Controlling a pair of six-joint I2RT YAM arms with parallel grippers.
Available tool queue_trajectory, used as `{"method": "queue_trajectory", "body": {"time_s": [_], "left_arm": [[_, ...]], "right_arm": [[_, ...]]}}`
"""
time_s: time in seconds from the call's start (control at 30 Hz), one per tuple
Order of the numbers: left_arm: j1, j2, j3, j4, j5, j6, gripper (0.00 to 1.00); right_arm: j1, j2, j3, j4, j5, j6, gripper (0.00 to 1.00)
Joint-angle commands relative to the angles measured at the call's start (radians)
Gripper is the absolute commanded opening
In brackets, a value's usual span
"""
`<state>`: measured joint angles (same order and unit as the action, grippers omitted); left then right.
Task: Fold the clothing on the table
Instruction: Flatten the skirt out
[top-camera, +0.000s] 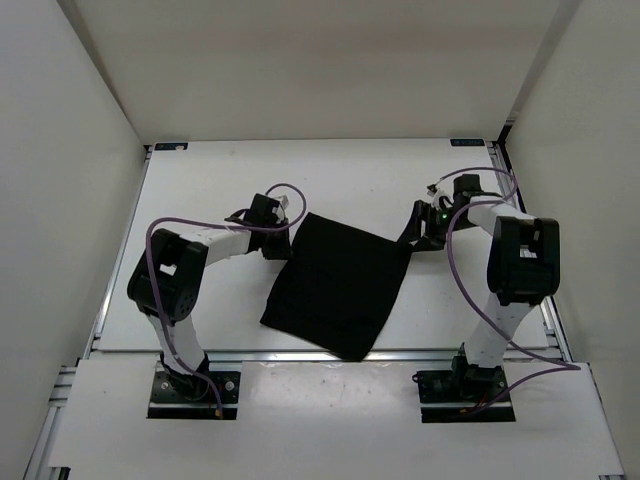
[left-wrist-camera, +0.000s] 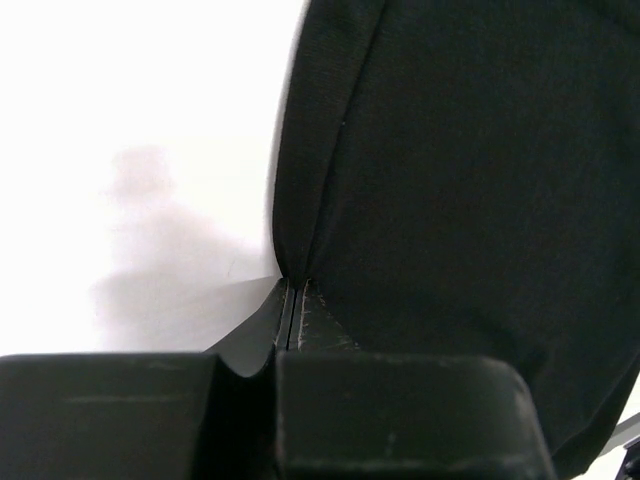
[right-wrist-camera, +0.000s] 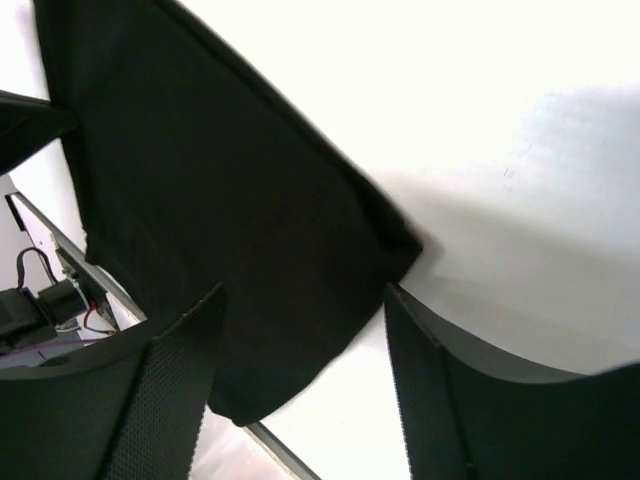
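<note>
Top external view puts the black clothing (top-camera: 338, 285) as a tilted square at the middle of the table (top-camera: 350, 170), its upper corners reaching toward both arms. Our left gripper (left-wrist-camera: 290, 305) is pressed together on the cloth's edge, and the left wrist view shows a pucker of fabric caught where the jaws meet. Our right gripper (right-wrist-camera: 300, 300) stands spread, with the upper-right corner lying between its jaws, not pinched. We judge the step to be securing the left edge and the upper-right corner. We should close the right gripper fully on its corner before lifting, then raise both evenly and carry them toward the lower edge so the fold lands square.
</note>
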<state>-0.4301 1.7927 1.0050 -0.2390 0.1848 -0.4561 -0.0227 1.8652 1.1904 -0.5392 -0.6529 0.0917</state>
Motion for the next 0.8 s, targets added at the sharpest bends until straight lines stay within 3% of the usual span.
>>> {"method": "queue_trajectory", "body": {"time_s": [0.0, 0.13, 0.23, 0.43, 0.57, 0.77], "left_arm": [[0.008, 0.046, 0.041, -0.014, -0.007, 0.004, 0.0], [0.019, 0.074, 0.086, -0.016, 0.001, 0.005, 0.0], [0.03, 0.082, 0.093, -0.019, 0.007, 0.008, 0.0], [0.054, 0.079, 0.084, -0.023, 0.027, 0.019, 0.0], [0.054, 0.059, 0.06, -0.019, 0.035, 0.022, 0.0], [0.036, 0.037, 0.017, 0.007, 0.058, 0.001, 0.0]], "right_arm": [[0.01, 0.048, 0.055, -0.027, 0.013, -0.027, 0.67], [0.052, 0.066, 0.052, -0.034, 0.03, -0.018, 0.61], [0.07, 0.065, 0.029, -0.01, 0.042, 0.011, 0.5], [0.098, 0.097, 0.058, 0.009, 0.107, 0.023, 0.18], [0.096, 0.175, 0.216, 0.016, 0.182, 0.008, 0.01], [0.112, 0.27, 0.448, 0.022, 0.318, -0.006, 0.0]]}}
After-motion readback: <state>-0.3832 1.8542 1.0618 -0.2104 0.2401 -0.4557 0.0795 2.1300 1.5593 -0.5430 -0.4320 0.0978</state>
